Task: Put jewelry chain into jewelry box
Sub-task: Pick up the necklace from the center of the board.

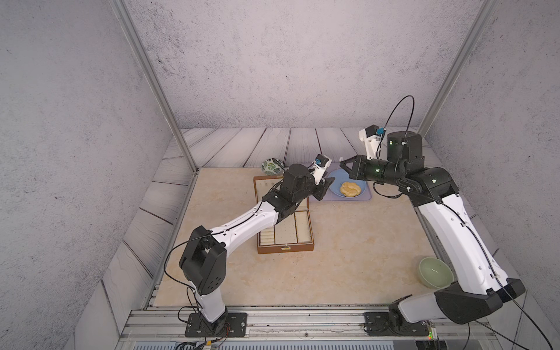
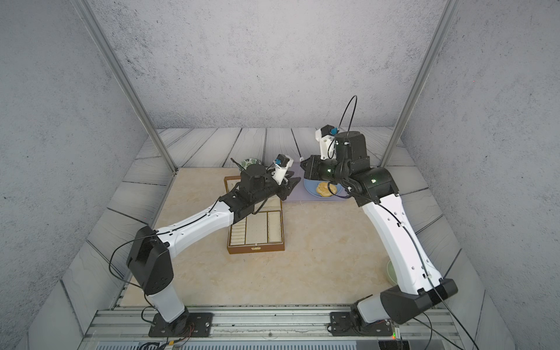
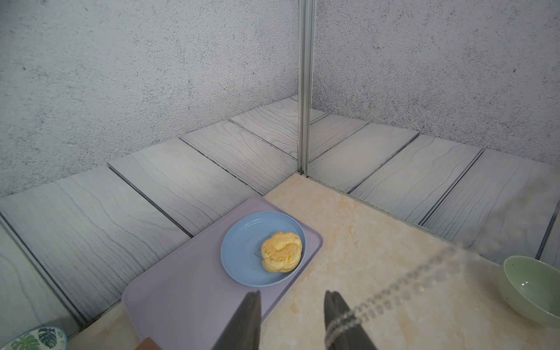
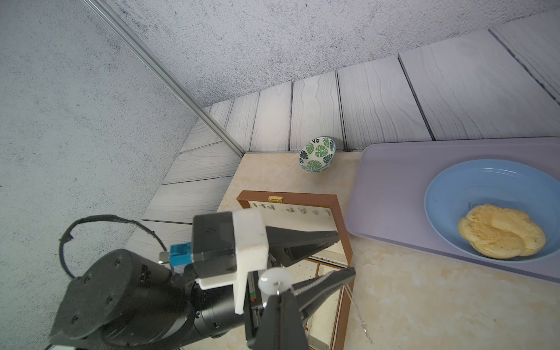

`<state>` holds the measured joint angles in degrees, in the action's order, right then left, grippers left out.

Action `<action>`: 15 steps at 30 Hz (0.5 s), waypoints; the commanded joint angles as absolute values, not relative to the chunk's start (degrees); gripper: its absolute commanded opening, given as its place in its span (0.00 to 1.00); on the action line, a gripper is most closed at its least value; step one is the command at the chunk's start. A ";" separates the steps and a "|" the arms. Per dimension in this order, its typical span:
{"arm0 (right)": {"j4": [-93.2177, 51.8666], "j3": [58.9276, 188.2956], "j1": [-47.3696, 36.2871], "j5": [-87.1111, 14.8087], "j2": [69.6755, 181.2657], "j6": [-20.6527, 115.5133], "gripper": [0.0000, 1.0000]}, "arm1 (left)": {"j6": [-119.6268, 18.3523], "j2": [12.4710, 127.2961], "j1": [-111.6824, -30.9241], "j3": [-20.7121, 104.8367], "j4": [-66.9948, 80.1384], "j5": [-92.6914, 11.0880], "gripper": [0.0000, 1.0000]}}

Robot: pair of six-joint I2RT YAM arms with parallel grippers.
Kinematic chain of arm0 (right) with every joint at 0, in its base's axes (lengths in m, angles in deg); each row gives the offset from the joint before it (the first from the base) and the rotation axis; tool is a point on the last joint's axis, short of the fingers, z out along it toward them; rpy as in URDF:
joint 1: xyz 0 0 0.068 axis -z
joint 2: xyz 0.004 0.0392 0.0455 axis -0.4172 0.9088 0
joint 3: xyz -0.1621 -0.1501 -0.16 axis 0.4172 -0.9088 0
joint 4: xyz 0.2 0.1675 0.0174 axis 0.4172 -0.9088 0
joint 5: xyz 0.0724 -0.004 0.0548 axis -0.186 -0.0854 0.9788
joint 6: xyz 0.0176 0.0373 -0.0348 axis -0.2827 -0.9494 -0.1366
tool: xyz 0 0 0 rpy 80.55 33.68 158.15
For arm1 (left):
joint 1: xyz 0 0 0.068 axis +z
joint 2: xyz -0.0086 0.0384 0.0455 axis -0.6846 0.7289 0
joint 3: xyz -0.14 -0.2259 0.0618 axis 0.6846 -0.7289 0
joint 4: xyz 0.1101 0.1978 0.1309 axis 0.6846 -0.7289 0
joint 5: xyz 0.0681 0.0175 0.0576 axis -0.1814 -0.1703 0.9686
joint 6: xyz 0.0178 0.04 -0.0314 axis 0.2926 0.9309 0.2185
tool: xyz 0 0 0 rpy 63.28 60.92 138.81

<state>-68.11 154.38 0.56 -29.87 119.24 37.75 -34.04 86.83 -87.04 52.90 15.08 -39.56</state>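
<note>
The brown wooden jewelry box lies open on the table, lid back, partly under my left arm. My right gripper is shut on the thin silvery jewelry chain next to a small white disc. From there the chain runs over one finger of my left gripper and hangs down beside the box's right edge. In the left wrist view the left gripper stands open above the lilac tray's edge, the chain draped across the outside of one finger.
A lilac tray at the back holds a blue plate with a yellow bun. A leaf-patterned bowl sits behind the box. A pale green bowl stands front right. Metal posts rise at the back corners.
</note>
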 commanded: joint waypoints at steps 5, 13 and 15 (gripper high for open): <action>-67.68 154.09 0.45 -30.57 117.64 37.29 0.00 | -34.56 85.02 -86.91 52.11 17.32 -40.53 0.31; -67.67 154.00 0.40 -30.92 117.64 37.35 0.00 | -34.56 84.83 -86.97 51.80 17.51 -40.62 0.23; -67.68 154.00 0.41 -31.01 117.72 37.47 0.00 | -34.47 84.78 -86.97 51.75 17.54 -40.63 0.17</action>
<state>-68.08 154.38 0.56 -30.28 119.24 37.75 -34.52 86.68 -87.04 52.37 16.02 -40.10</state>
